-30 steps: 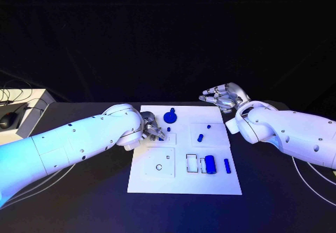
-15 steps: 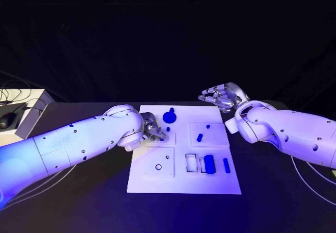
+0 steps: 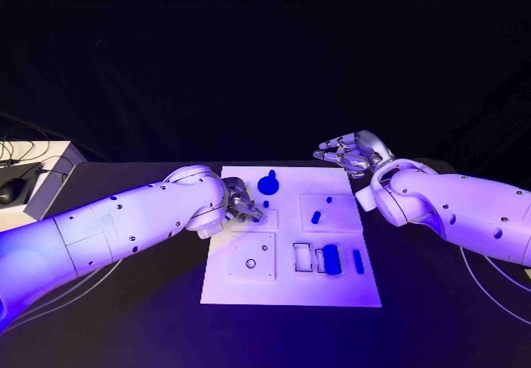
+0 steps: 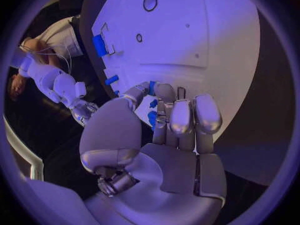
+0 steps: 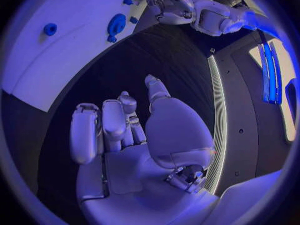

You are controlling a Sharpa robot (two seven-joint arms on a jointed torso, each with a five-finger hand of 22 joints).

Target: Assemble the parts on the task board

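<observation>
The white task board (image 3: 288,287) lies in the middle of the table. My left hand (image 3: 242,205) hovers over its left side, and thumb and fingers pinch a small blue peg (image 4: 152,118) just above a square plate (image 3: 257,218). A round blue knob part (image 3: 269,184) stands at the far edge of the board. Two small blue pieces (image 3: 315,217) sit on the right-hand square. A blue cylinder (image 3: 331,258) and a slim blue bar (image 3: 357,261) lie near the front right. My right hand (image 3: 352,151) is raised past the far right corner, fingers partly curled and empty (image 5: 125,135).
A pale box (image 3: 39,184) with cables and a mouse stands at the table's left edge. A plate with a round hole (image 3: 251,263) lies at the board's front left. Dark tabletop (image 3: 443,307) surrounds the board.
The left hand has shifted very slightly over the board's left side. The right hand and the loose parts have stayed put.
</observation>
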